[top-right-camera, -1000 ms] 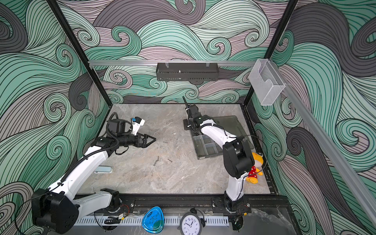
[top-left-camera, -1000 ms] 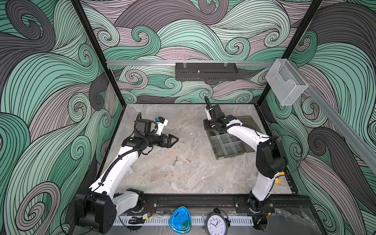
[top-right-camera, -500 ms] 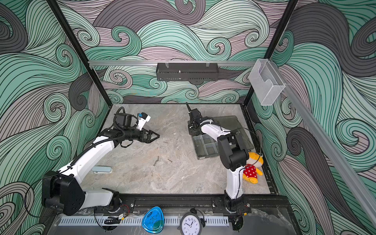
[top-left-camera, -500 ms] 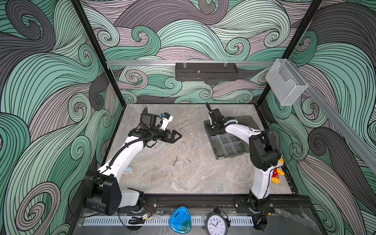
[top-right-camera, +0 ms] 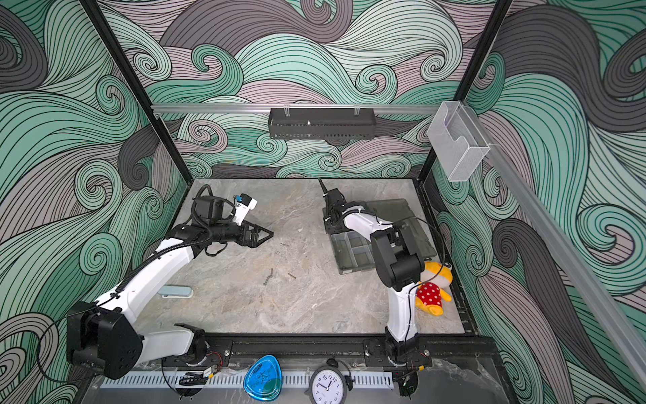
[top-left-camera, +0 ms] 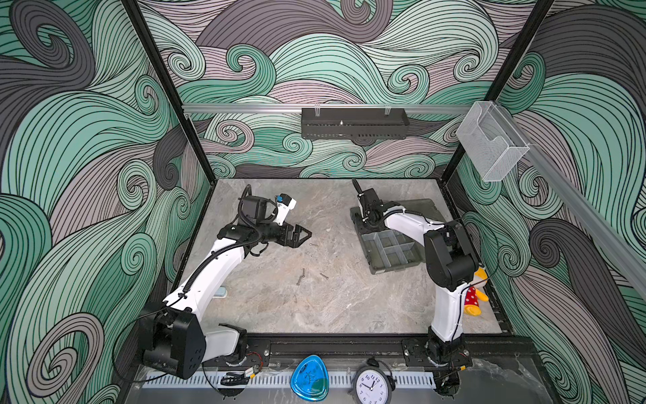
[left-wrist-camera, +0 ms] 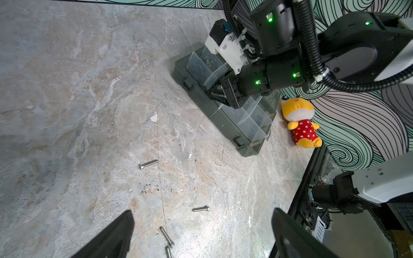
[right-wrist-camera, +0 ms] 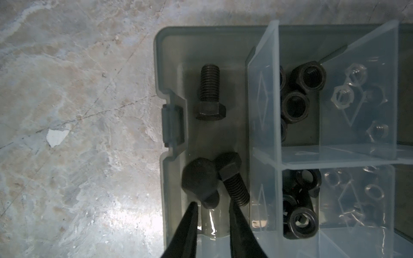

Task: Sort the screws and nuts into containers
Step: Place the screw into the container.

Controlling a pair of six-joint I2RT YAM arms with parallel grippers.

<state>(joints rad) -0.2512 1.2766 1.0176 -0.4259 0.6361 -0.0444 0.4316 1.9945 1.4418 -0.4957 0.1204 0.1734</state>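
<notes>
Black and spread wide, the left gripper [left-wrist-camera: 202,215] hovers above the marble-look table [left-wrist-camera: 67,89], holding nothing. Four silver screws [left-wrist-camera: 148,164] lie loose on the table, just under and ahead of its tips.

Further right, the right gripper [right-wrist-camera: 212,202] hangs over the corner compartment [right-wrist-camera: 223,138] of the smoky organiser box [right-wrist-camera: 159,67], its jaws parted a little. A black bolt [right-wrist-camera: 199,178] lies with its shaft end between the tips. A sliver of gap seems to show on either side, so it looks loose rather than pinched. Two other black bolts [right-wrist-camera: 210,93] rest in the same compartment beyond the tips. Black nuts [right-wrist-camera: 295,107] sit past the divider [right-wrist-camera: 263,89], off to one side of the jaws.

The drop looks all but done. To finish it well, I would widen the jaws fully and lift straight up, clear of the divider, so neither finger drags the bolt out.
</notes>
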